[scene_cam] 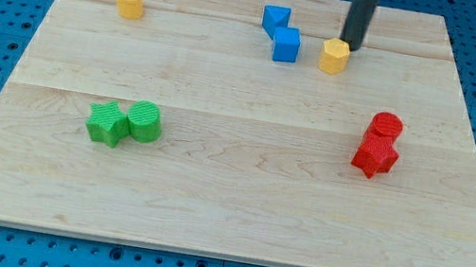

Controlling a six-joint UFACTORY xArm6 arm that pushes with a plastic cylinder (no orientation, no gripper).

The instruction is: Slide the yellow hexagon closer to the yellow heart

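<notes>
Tip [355, 47] touching yellow hexagon [333, 57] at upper right; no gripper, just a rod. Push slowly left toward yellow heart [129, 1], upper left, steering below the blue cube [286, 44].

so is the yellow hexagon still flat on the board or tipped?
Flat. The yellow hexagon shows its top face level and sits flush on the wooden board. My tip is at its upper-right edge; contact can't be confirmed.

- The arm ends in a straight dark rod [364, 15] that comes down from the view's top, right of the middle.
- The rod stands almost straight up.
- My tip [354, 47] is at the rod's bottom end, down low by the board.
- Only the rod shows; the rest of the arm is out of view.
</notes>
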